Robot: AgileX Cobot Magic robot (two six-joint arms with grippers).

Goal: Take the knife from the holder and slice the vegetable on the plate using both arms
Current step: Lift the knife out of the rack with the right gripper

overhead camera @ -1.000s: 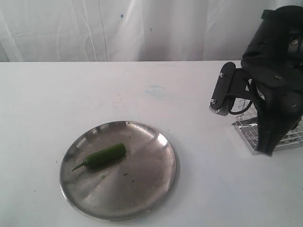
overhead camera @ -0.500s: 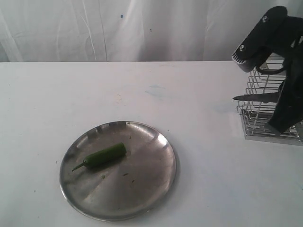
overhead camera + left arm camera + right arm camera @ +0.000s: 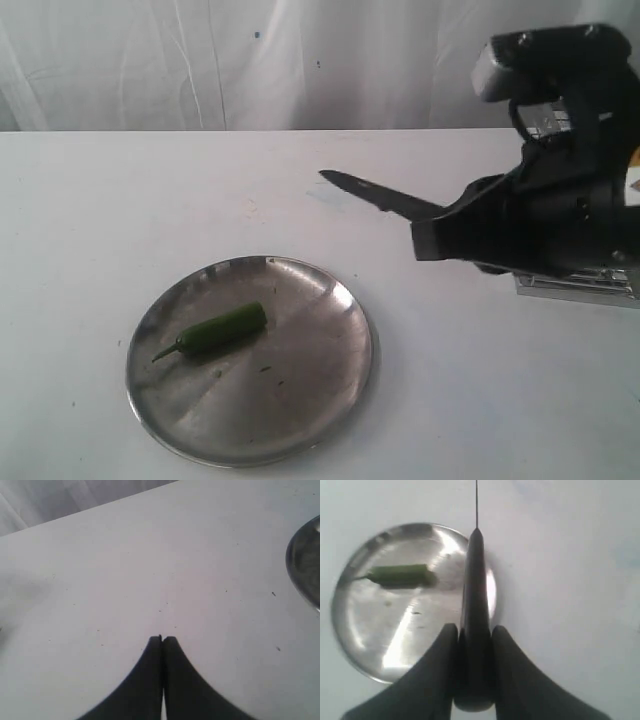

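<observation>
My right gripper is shut on the black handle of the knife. Its dark blade points left, in the air above the table, to the right of and beyond the plate. In the right wrist view the knife handle sits clamped between the fingers of the right gripper, over the plate's rim. The green vegetable lies on the left half of the plate, also seen as the vegetable. My left gripper is shut and empty over bare table, beside the plate's edge. The holder is mostly hidden behind the right arm.
A white curtain hangs behind the white table. The bulky right arm fills the right side of the exterior view. The left arm does not appear in that view.
The right arm has drawn the knife out of the holder and swung it left toward the plate, blade now pointing left. The vegetable, plate and left gripper have not moved.
</observation>
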